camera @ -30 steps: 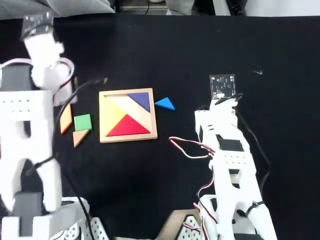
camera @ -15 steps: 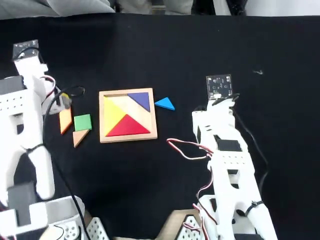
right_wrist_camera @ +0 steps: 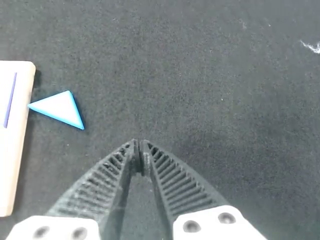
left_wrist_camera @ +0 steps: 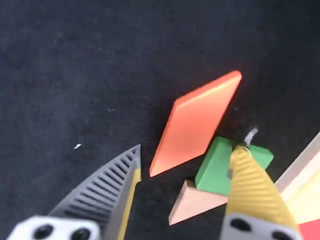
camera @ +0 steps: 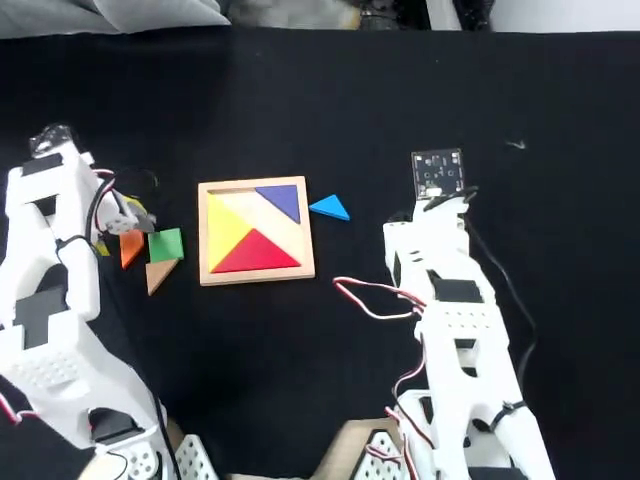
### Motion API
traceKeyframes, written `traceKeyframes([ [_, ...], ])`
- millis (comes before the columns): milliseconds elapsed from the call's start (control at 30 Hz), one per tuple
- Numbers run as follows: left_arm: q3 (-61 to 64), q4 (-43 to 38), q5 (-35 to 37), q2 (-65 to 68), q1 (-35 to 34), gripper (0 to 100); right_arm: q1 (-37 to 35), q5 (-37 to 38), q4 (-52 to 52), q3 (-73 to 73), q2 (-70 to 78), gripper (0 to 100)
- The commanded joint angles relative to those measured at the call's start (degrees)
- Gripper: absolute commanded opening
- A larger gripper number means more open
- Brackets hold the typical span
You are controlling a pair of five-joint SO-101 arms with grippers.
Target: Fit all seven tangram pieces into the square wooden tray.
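The square wooden tray point(camera: 208, 272) holds a yellow triangle point(camera: 226, 228), a red triangle point(camera: 256, 254) and a dark blue piece point(camera: 282, 200). Left of it lie an orange parallelogram point(camera: 130, 248) point(left_wrist_camera: 197, 122), a green square point(camera: 166, 244) point(left_wrist_camera: 230, 162) and a tan triangle point(camera: 158, 273) point(left_wrist_camera: 197, 202). My left gripper point(camera: 126, 224) point(left_wrist_camera: 189, 149) hangs open just above the orange parallelogram, one finger on each side of its end. A light blue triangle point(camera: 330, 208) point(right_wrist_camera: 59, 108) lies right of the tray. My right gripper point(right_wrist_camera: 137, 146) is shut and empty, a little way from that triangle.
The right arm point(camera: 440, 270) stands right of the tray with a loose red and white cable point(camera: 370, 295) beside it. The tray's edge point(right_wrist_camera: 15, 135) shows next to the light blue triangle. Black cloth covers the table; grey fabric lies at the far left corner.
The left arm has swung down and in toward the pieces left of the tray, bringing its gripper over the orange parallelogram. The right arm has hardly moved.
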Motion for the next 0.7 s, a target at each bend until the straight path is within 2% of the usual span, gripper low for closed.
traceKeyframes([
  [0, -3.6, -1.1, -1.6, -0.1, -0.3, 28, -0.7, 0.4, -1.1, -0.3, -2.0, 1.1],
  [267, -4.4, -1.8, -2.7, -3.3, -5.1, 28, -0.7, 0.4, -1.2, -0.3, -2.0, 1.1],
  [367, -4.4, -1.8, -6.2, -1.0, -3.7, 26, -0.7, 0.4, -1.2, -0.3, -2.0, 1.1],
  [500, -7.2, -3.2, -6.3, 4.8, -2.8, 21, -0.7, 0.4, -1.1, -0.3, -2.0, 1.1],
  [667, -12.4, -1.8, -6.3, 12.0, -0.9, 20, -0.7, 0.4, -1.1, -0.3, -2.0, 1.1],
])
